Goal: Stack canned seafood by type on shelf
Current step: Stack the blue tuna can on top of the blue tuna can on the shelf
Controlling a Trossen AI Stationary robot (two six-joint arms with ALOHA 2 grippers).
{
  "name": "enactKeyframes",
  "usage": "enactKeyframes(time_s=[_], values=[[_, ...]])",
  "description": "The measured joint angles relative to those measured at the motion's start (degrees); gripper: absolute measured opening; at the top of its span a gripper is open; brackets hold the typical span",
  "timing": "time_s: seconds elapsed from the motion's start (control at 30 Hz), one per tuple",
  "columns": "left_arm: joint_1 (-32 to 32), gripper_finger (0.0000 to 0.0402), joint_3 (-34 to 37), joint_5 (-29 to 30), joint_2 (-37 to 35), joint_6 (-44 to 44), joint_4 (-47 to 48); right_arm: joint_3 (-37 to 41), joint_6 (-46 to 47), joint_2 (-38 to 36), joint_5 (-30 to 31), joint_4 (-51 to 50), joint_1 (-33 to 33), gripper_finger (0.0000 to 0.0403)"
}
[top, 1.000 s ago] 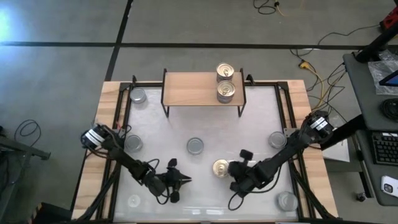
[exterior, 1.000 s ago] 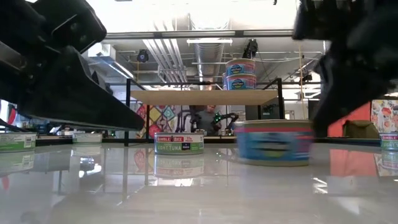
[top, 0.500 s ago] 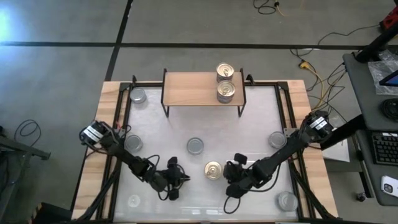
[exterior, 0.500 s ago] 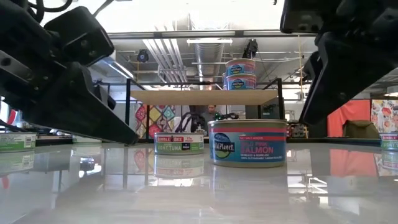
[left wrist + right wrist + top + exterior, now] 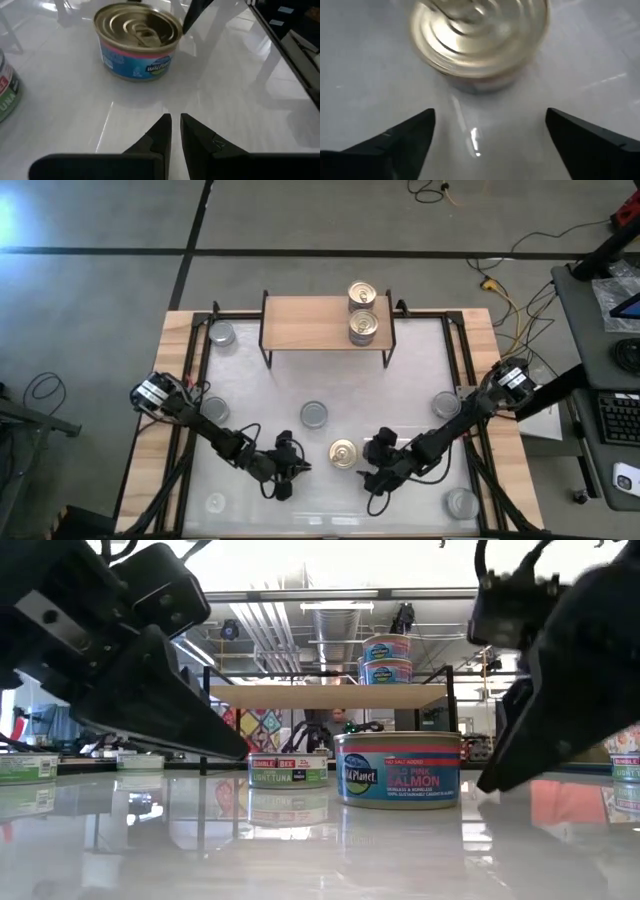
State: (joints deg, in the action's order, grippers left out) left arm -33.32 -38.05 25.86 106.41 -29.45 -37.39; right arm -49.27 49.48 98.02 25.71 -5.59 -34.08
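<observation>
A gold-topped salmon tin (image 5: 342, 452) of the canned seafood stands upright on the white table near its front middle, also in the low view (image 5: 398, 768). My right gripper (image 5: 490, 140) is open just to the tin's right, with the tin ahead of its fingertips and not touched. My left gripper (image 5: 172, 130) is shut and low over the table to the tin's left (image 5: 292, 470). Two more gold-topped tins (image 5: 362, 312) sit on the right end of the shelf (image 5: 310, 323).
Several silver-topped tins stand about the table: far left (image 5: 222, 333), left (image 5: 214, 410), middle (image 5: 314, 415), right (image 5: 446, 404) and near right (image 5: 462, 502). The shelf's left part is bare wood. Black metal rails border the table.
My right gripper slid the gold-topped tin a little toward the table's left, then opened and let it go. The tin now stands still and upright on the table. My left gripper has crept toward the right, nearer the tin, still shut.
</observation>
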Motion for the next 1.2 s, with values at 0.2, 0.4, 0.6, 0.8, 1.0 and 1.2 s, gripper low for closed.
enactKeyframes(time_s=[0.2,0.4,0.6,0.8,1.0,1.2], values=[[1.48,0.0025,-1.02,-0.05,0.02,0.7,0.02,2.44,-6.16,0.05,1.96,3.61,0.23,0.0395],[3.77,0.0025,-1.32,0.05,0.04,0.92,0.11,5.65,-17.09,1.61,4.52,18.17,0.65,0.04],[5.53,0.0025,-1.35,0.12,0.04,1.32,0.53,6.41,-21.94,5.97,6.31,27.43,1.22,0.04],[6.23,0.0025,-1.35,0.12,0.27,1.33,1.15,6.31,-24.19,11.72,7.65,40.99,1.38,0.04],[6.23,0.0025,-2.75,-0.66,0.28,1.39,2.45,4.92,-24.77,15.53,9.7,45.19,1.48,0.04],[6.23,0.0025,-3.73,-1.43,0.28,0.96,6.71,1.47,-29.14,17.42,8.91,45.12,1.74,0.04]])
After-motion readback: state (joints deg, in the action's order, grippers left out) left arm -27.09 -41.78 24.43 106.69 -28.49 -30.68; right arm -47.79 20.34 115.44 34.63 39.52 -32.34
